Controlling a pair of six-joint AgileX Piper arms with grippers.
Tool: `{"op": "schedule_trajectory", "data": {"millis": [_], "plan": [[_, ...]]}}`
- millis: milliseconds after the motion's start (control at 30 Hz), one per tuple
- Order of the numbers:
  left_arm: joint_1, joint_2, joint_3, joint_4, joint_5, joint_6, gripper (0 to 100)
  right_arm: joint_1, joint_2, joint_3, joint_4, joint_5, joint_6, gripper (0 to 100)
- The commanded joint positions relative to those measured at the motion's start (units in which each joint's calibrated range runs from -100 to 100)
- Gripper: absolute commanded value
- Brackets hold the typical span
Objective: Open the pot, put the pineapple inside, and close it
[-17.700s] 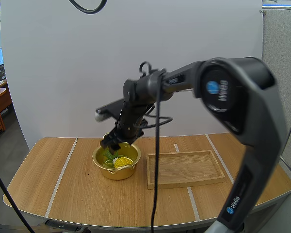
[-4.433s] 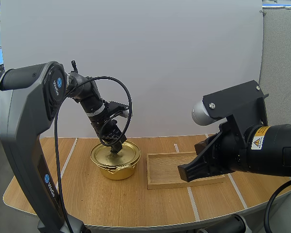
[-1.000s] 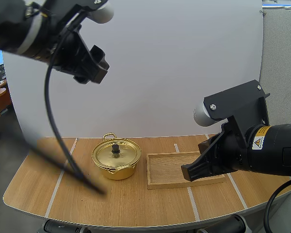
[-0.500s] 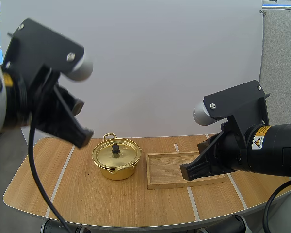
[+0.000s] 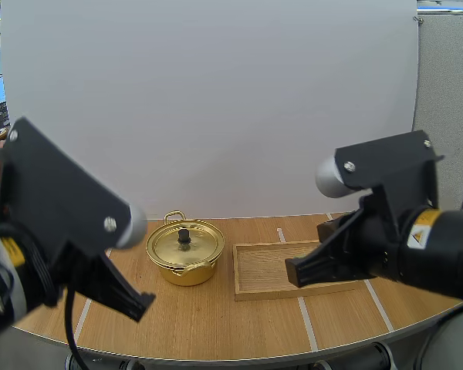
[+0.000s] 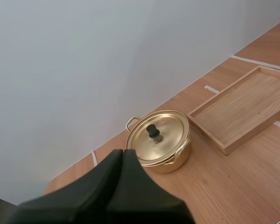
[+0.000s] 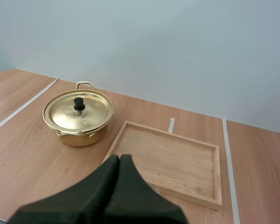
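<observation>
Pot (image 5: 187, 271) upright, lid (image 5: 168, 245) on, knob (image 5: 184, 234) up; left jaws and right jaws closed, empty.

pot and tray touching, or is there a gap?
Apart. The right wrist view shows a strip of bare table between the pot and the wooden tray.

Gold pot (image 5: 184, 253), black knob (image 5: 184, 234); light wood tray (image 5: 258, 270); brown table (image 5: 201, 324), pale stripes (image 7: 23, 106), possibly tape.

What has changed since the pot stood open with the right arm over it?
The lid now sits on the pot. The left gripper let go of the knob and pulled back, fingers shut. The right gripper withdrew from the pot, also shut. Pot and wooden tray stayed put.
</observation>
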Motion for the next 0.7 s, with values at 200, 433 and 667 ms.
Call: {"op": "schedule_trajectory", "data": {"millis": [200,433,667], "plan": [[0.20,-2.92,6.37,-4.42,-14.01,-8.63,0,-1.04,-3.95,0.13,0.99,-6.90,-0.31,0],[0.20,-2.92,17.65,-3.59,-44.39,-14.73,0,-1.04,-3.95,5.72,-0.21,-29.62,-0.31,0],[0.20,-2.92,31.33,-3.45,-72.90,-14.73,0,-1.04,-3.95,18.72,-2.48,-47.48,-0.31,0]]}}
